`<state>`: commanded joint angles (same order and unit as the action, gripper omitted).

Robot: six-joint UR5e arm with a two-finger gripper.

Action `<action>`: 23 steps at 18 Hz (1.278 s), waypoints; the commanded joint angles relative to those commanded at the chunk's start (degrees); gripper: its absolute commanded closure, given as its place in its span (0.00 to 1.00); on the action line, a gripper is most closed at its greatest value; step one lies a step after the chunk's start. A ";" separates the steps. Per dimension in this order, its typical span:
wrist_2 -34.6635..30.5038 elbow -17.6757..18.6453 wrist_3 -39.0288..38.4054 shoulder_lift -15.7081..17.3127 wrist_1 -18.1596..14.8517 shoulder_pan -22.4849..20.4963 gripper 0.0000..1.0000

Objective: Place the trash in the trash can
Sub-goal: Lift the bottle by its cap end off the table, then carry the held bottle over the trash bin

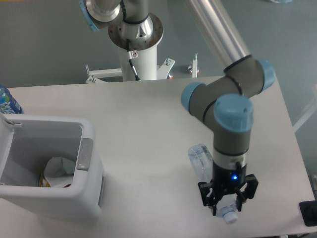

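The trash can (59, 196) stands on the tabletop (148, 114) at its front left, with the carton (58, 171) lying inside it. Behind the can, at the tabletop's left edge, stands a second bottle (7, 100). The crushed bottle (200, 159) hangs in the gripper well to the right of the can, near the front edge, its cap end under the end effector (228, 198). The arm's pedestal (138, 59) stands behind the tabletop.

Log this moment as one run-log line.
phase: lifting bottle | gripper: around cap end of crushed clear bottle above table | carton: in trash can
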<state>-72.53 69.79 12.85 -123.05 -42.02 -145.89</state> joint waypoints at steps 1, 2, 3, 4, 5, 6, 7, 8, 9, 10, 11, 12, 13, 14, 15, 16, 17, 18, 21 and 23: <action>1.76 -1.14 -1.67 0.44 0.61 -0.18 0.55; 2.91 -2.19 -3.25 0.53 1.23 -0.27 0.56; 3.18 -3.16 -4.66 0.71 1.58 -0.27 0.56; 3.18 -4.22 -6.24 0.97 1.85 -0.18 0.56; 3.27 -5.10 -7.82 1.32 1.94 -0.18 0.56; 3.71 -5.63 -9.32 1.50 2.29 -0.10 0.56; 3.97 -5.72 -10.64 2.11 2.55 -0.01 0.56; 4.32 -5.72 -11.17 2.81 2.55 0.17 0.56; 4.76 -5.72 -11.61 3.60 2.55 0.25 0.56; 5.20 -5.72 -12.23 4.30 2.55 0.52 0.56; 5.47 -5.72 -12.58 4.92 2.55 0.95 0.56; 5.38 -5.55 -12.67 5.71 2.55 1.31 0.56; 5.38 -5.37 -12.67 6.59 2.55 2.01 0.56; 5.38 -5.37 -12.76 7.47 2.55 2.62 0.56; 5.47 -5.46 -12.76 8.43 2.55 3.06 0.56; 5.47 -5.46 -12.76 9.31 2.64 3.42 0.56; 5.47 -5.54 -12.76 9.93 2.90 3.94 0.56; 5.47 -5.55 -12.76 10.55 3.77 4.73 0.56; 5.47 -5.46 -13.90 11.51 5.01 6.84 0.58; 5.47 -5.19 -13.99 12.57 5.01 8.25 0.61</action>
<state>-67.06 64.60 -1.14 -110.48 -37.00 -137.64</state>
